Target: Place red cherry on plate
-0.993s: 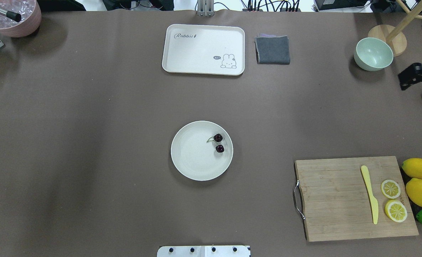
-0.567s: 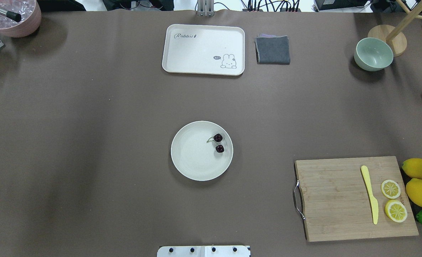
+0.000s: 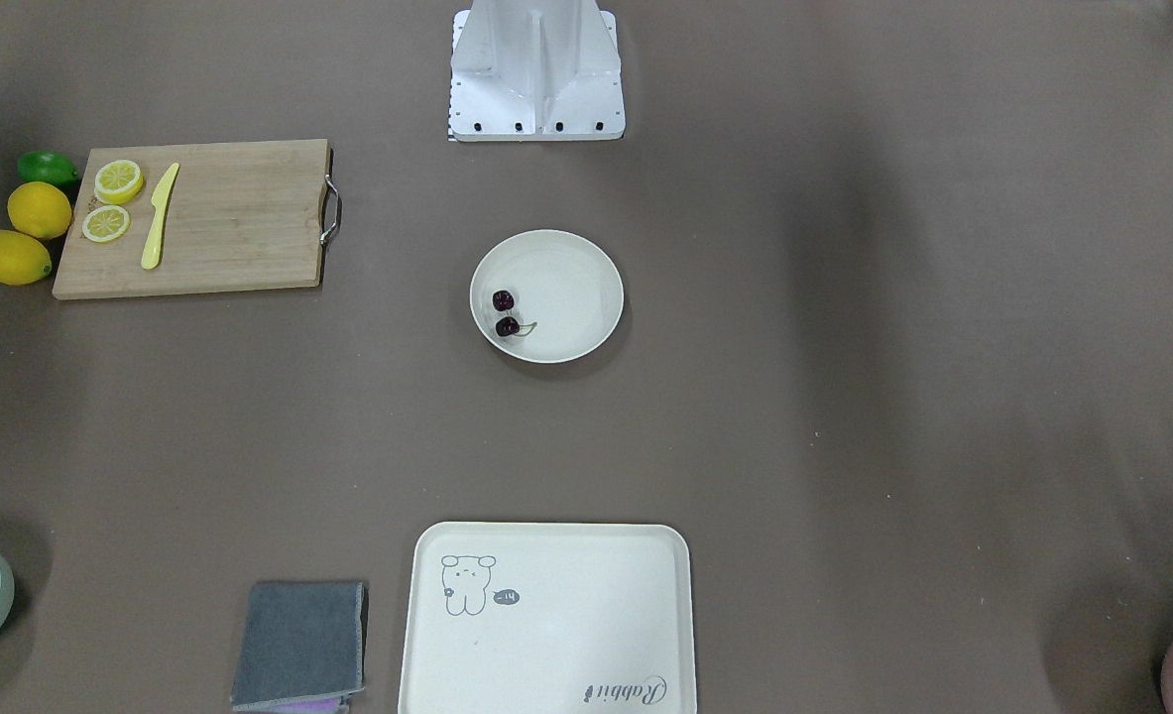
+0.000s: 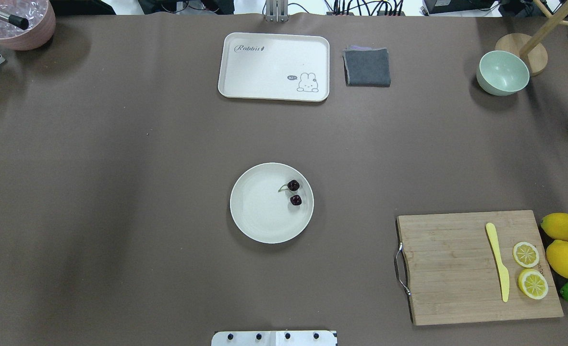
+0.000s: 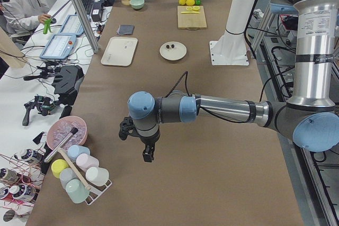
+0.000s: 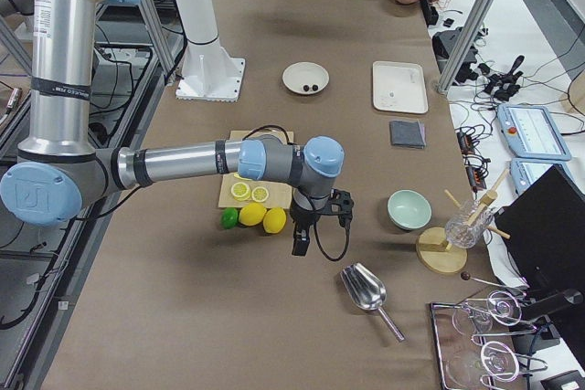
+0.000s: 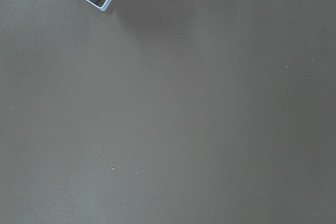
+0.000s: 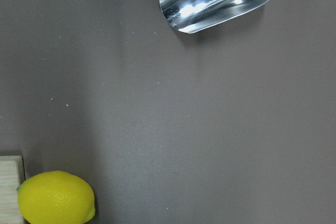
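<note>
The red cherry (image 4: 294, 192), two tiny dark balls on thin stems, lies inside the plate (image 4: 259, 216), on the side nearer the cutting board (image 4: 447, 269). It touches nothing else. So I think the job looks done: the cherry is on the plate and no arm is near it. The left gripper (image 5: 148, 154) hangs over bare table far off at one end, by the rack of cups. The right gripper (image 6: 300, 242) hangs far off at the other end, near the lemons (image 4: 563, 227). Both show only from the side, so I cannot tell if their fingers are apart or together. I think the next move calls for nothing more than keeping the arms away so the plate is not bumped. The tray (image 4: 274, 62) has a small rabbit drawn on it. The green bowl (image 4: 503, 72) sits in the far corner. The pink tub (image 4: 48, 26) holds clear lumps, maybe ice. The board holds a yellow knife (image 4: 497, 262) and two lemon slices (image 4: 525, 254).
</note>
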Motion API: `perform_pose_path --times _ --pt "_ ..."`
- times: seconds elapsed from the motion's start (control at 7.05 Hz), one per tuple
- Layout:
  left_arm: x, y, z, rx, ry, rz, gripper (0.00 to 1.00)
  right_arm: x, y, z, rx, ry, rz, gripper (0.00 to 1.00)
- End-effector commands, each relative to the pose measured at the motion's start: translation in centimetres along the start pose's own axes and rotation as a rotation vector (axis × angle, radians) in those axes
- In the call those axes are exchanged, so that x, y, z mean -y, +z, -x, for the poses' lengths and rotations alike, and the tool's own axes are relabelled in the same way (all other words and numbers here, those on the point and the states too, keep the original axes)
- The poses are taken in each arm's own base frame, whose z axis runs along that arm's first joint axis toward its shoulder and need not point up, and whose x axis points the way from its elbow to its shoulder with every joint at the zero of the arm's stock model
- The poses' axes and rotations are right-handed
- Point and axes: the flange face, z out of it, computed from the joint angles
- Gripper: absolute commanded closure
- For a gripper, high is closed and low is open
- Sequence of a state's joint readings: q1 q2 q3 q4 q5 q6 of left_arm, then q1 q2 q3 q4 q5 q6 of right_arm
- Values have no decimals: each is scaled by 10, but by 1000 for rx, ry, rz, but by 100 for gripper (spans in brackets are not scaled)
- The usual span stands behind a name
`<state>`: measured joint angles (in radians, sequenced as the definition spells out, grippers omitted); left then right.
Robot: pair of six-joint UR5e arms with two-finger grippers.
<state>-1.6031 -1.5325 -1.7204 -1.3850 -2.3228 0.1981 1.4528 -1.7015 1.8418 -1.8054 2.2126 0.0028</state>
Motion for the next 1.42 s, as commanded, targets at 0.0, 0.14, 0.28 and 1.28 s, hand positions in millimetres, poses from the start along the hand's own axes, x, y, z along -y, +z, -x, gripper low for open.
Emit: perform_pose_path --times 0.0,0.14,0.28,1.28 --pt "0 -1 -1 -2 3 -2 2 2 -4 2 10 -9 -22 0" --pt "0 0 0 -1 2 -1 2 7 -8 11 58 -46 -62 0" --pt "0 -1 -1 -2 4 -3 2 9 -7 8 27 -64 -79 0" --pt "3 -2 -2 3 23 -23 2 -22 -13 -19 79 11 -97 0"
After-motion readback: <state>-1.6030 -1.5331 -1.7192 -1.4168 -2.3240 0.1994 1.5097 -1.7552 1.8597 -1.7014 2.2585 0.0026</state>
